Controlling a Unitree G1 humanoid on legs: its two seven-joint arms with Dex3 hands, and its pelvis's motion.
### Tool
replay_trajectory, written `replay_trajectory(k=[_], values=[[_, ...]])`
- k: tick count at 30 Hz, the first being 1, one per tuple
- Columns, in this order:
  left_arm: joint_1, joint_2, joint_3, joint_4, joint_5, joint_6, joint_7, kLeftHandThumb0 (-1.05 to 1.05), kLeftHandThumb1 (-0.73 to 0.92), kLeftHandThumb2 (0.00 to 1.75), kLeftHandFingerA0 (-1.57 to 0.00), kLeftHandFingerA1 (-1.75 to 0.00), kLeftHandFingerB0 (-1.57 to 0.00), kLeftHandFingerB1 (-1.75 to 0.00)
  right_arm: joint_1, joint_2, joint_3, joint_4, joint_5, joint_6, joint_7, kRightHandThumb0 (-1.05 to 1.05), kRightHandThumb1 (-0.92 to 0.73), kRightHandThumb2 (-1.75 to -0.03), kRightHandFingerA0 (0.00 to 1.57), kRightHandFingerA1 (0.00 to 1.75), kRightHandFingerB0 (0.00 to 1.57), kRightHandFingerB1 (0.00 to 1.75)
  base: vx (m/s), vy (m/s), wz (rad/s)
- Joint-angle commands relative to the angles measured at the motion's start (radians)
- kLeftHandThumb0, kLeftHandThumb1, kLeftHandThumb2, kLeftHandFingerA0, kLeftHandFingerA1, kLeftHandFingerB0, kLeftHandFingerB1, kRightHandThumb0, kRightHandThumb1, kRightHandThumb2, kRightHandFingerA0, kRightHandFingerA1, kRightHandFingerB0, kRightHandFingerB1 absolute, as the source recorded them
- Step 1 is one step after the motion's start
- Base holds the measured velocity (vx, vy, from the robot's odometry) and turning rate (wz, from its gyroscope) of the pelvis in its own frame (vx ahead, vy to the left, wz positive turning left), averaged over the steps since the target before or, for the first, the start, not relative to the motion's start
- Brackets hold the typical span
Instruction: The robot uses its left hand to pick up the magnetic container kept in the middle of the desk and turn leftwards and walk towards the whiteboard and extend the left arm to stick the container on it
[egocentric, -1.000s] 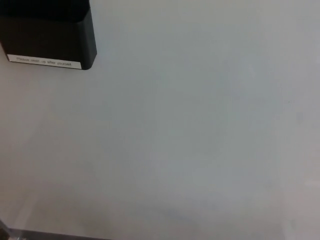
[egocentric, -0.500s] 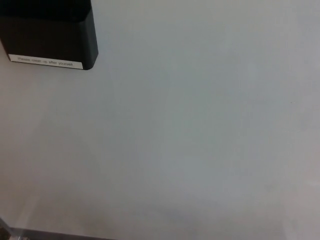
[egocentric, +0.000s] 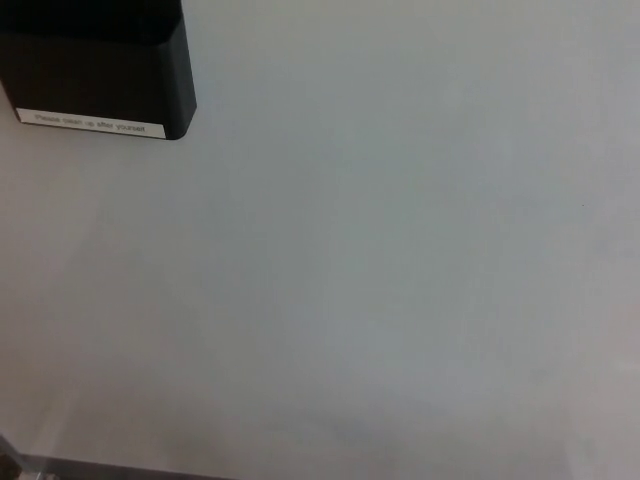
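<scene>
Sitting on the whiteboard (egocentric: 400, 280), black container (egocentric: 90, 60) runs sideways, label (egocentric: 90, 123) lowermost.

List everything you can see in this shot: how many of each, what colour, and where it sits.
black container: one, black, top left corner, cut off by the top and left edges of the picture, against the white surface
label: one, white strip with small print too blurred to read, along the container's lower edge
white surface: one, white, plain, fills nearly the whole frame; probably the whiteboard
dark strip: one, dark grey, along the bottom edge at the left; cannot tell what it is
left robot hand: none in view
right robot hand: none in view
</scene>
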Motion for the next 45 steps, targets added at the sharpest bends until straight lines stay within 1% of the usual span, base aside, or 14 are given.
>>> replay_trajectory(k=[1,10,12,13,14,17,18,22,26,27,28,31,36,45], values=[[0.005,0.011,-0.025,0.033,-0.051,-0.095,0.022,-0.14,0.66,0.64,-1.11,-0.64,-0.97,-0.57,0.010,0.002,0.009,0.003,-0.013,0.033,-0.024,-0.03,-0.61,-0.83,0.99,0.67,0.78,0.53,0.00,0.000,0.00],[0.021,-0.014,-0.022,0.063,-0.114,-0.071,0.016,-0.14,0.68,0.67,-1.16,-0.68,-0.96,-0.56,0.018,0.017,-0.002,0.011,-0.001,0.046,-0.013,0.03,-0.58,-0.89,0.99,0.64,0.77,0.51,0.00,0.000,0.00],[0.018,-0.019,0.002,0.057,-0.151,-0.096,0.001,-0.13,0.64,0.66,-1.24,-0.67,-1.02,-0.57,0.009,0.015,0.004,0.009,-0.010,0.053,-0.018,-0.05,-0.63,-0.80,0.98,0.66,0.75,0.53,0.00,0.000,0.00],[0.017,-0.019,0.004,0.057,-0.156,-0.100,0.000,-0.13,0.64,0.66,-1.24,-0.67,-1.02,-0.57,0.003,0.014,0.007,0.011,-0.016,0.059,-0.024,-0.05,-0.63,-0.80,0.98,0.66,0.75,0.53,0.00,0.000,0.00],[0.018,-0.021,0.008,0.054,-0.162,-0.109,0.000,-0.08,0.58,0.77,-1.26,-0.66,-1.04,-0.58,0.001,0.015,0.007,0.011,-0.016,0.059,-0.024,-0.04,-0.64,-0.76,0.98,0.66,0.75,0.51,0.00,0.000,0.00],[0.018,-0.026,0.016,0.052,-0.180,-0.126,-0.008,-0.09,0.59,0.75,-1.26,-0.66,-1.02,-0.58,-0.001,0.014,0.017,0.005,-0.028,0.069,-0.036,-0.05,-0.64,-0.75,0.97,0.64,0.74,0.50,0.00,0.000,0.00],[0.015,-0.029,0.021,0.055,-0.187,-0.116,-0.016,-0.09,0.56,0.86,-1.24,-0.62,-1.00,-0.57,0.001,0.022,0.005,0.007,-0.009,0.060,-0.018,-0.05,-0.63,-0.81,0.97,0.62,0.72,0.51,0.00,0.000,0.00],[0.013,-0.035,0.025,0.058,-0.208,-0.106,-0.041,-0.10,0.58,0.87,-1.22,-0.61,-0.99,-0.56,0.008,0.028,-0.002,0.001,0.000,0.058,-0.007,-0.09,-0.60,-0.86,0.94,0.59,0.69,0.52,0.00,0.000,0.00],[0.030,-0.036,0.022,0.042,-0.225,-0.114,-0.058,-0.10,0.61,0.86,-1.17,-0.61,-0.96,-0.56,0.016,0.028,-0.011,0.014,0.007,0.040,0.010,-0.01,-0.59,-0.92,0.95,0.55,0.72,0.49,0.00,0.000,0.00],[-0.119,-0.045,0.029,0.089,-0.231,0.007,-0.087,-0.06,0.60,0.87,-0.99,-0.71,-0.89,-0.55,0.016,0.031,-0.015,0.012,0.012,0.042,0.013,-0.05,-0.60,-0.91,0.92,0.56,0.72,0.51,0.00,0.000,0.00],[-0.184,-0.048,0.031,0.110,-0.234,0.059,-0.100,-0.06,0.60,0.87,-0.99,-0.71,-0.89,-0.55,0.016,0.032,-0.018,0.010,0.013,0.043,0.014,-0.05,-0.60,-0.91,0.92,0.56,0.72,0.51,0.00,0.000,0.00],[-0.191,-0.050,0.032,0.127,-0.241,0.055,-0.100,-0.06,0.58,0.88,-0.99,-0.72,-0.89,-0.56,0.025,0.031,-0.021,0.009,0.012,0.039,0.015,-0.04,-0.60,-0.91,0.92,0.56,0.72,0.51,-0.01,-0.003,0.06],[-0.198,-0.050,0.040,0.135,-0.257,0.056,-0.104,-0.08,0.62,0.75,-0.99,-0.74,-0.88,-0.58,0.033,0.036,-0.030,0.006,0.018,0.025,0.026,-0.01,-0.59,-0.91,0.93,0.56,0.73,0.52,0.00,0.000,-0.02],[-0.201,-0.045,0.039,0.132,-0.264,0.045,-0.092,-0.08,0.61,0.83,-0.91,-0.68,-0.85,-0.55,0.023,0.032,-0.026,-0.002,0.006,0.032,0.010,-0.02,-0.63,-0.82,0.90,0.54,0.69,0.49,0.00,0.000,0.00]])
